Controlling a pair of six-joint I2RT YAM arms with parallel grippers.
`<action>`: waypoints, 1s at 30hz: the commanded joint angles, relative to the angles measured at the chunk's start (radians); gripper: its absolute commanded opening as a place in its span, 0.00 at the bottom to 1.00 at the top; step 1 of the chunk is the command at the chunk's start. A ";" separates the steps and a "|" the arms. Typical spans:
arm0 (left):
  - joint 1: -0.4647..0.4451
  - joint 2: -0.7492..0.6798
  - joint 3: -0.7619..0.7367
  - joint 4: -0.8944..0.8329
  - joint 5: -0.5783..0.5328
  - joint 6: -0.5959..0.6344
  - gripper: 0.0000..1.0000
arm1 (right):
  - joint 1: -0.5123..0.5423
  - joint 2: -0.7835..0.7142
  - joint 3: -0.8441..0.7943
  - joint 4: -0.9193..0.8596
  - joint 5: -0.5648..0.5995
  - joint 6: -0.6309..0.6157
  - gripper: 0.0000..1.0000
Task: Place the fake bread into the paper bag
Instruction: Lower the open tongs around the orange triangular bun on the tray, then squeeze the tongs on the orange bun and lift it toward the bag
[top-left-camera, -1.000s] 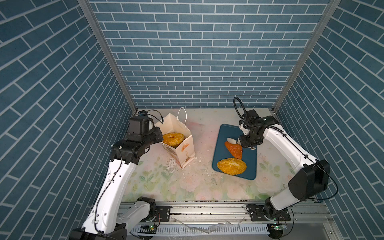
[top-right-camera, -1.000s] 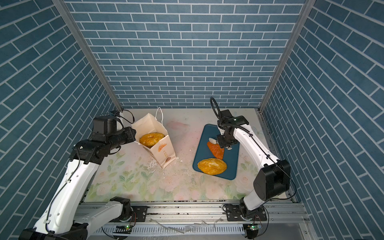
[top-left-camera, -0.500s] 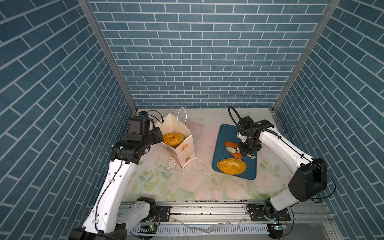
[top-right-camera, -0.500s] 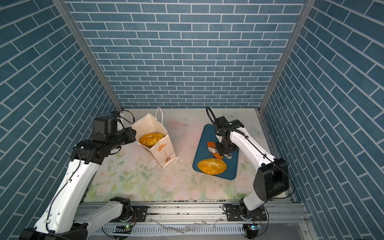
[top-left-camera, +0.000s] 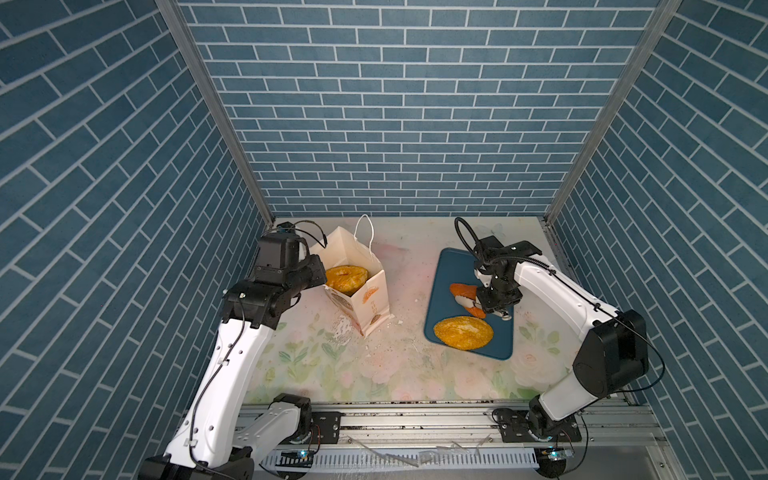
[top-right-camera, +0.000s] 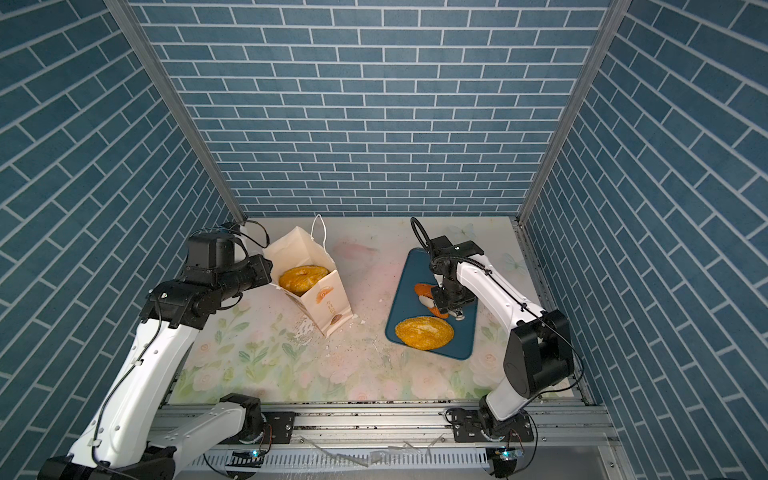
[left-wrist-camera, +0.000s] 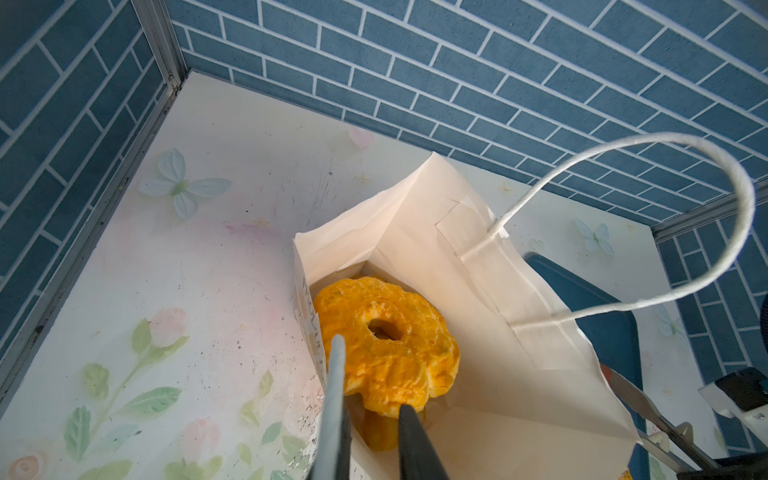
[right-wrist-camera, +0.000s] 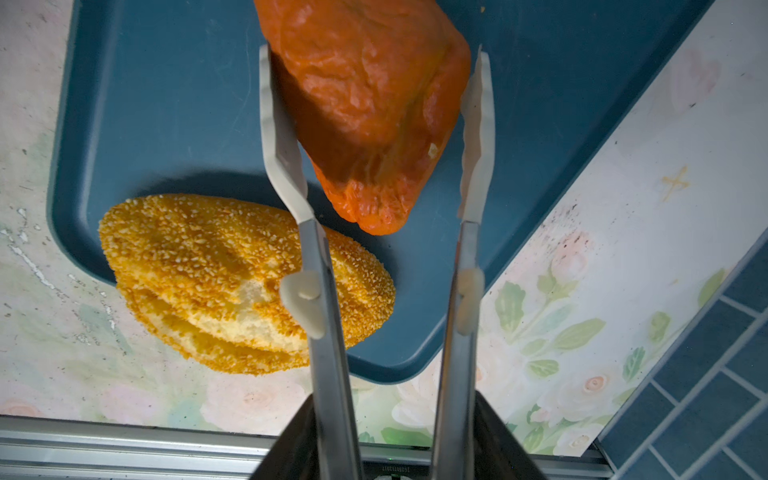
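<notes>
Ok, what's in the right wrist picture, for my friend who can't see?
The right gripper has a reddish triangular pastry between its open metal tong fingers, over a dark blue tray. A seeded oval loaf lies on the tray nearby.

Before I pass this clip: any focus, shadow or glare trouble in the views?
Left wrist view: the near fingers are soft, the ring pastry sharp. Right wrist view: the reddish pastry is half in shadow, the seeded loaf sharp. Both top views: evenly lit, no glare.
</notes>
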 joint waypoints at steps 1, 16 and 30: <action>-0.006 -0.008 -0.013 0.004 -0.005 0.000 0.24 | 0.004 0.019 -0.018 0.009 -0.022 0.039 0.53; -0.005 -0.022 -0.015 0.006 0.000 0.006 0.23 | 0.005 -0.070 0.035 0.016 0.044 0.023 0.30; -0.005 -0.022 -0.005 0.004 0.005 0.006 0.24 | 0.005 -0.174 0.078 -0.002 0.017 0.010 0.27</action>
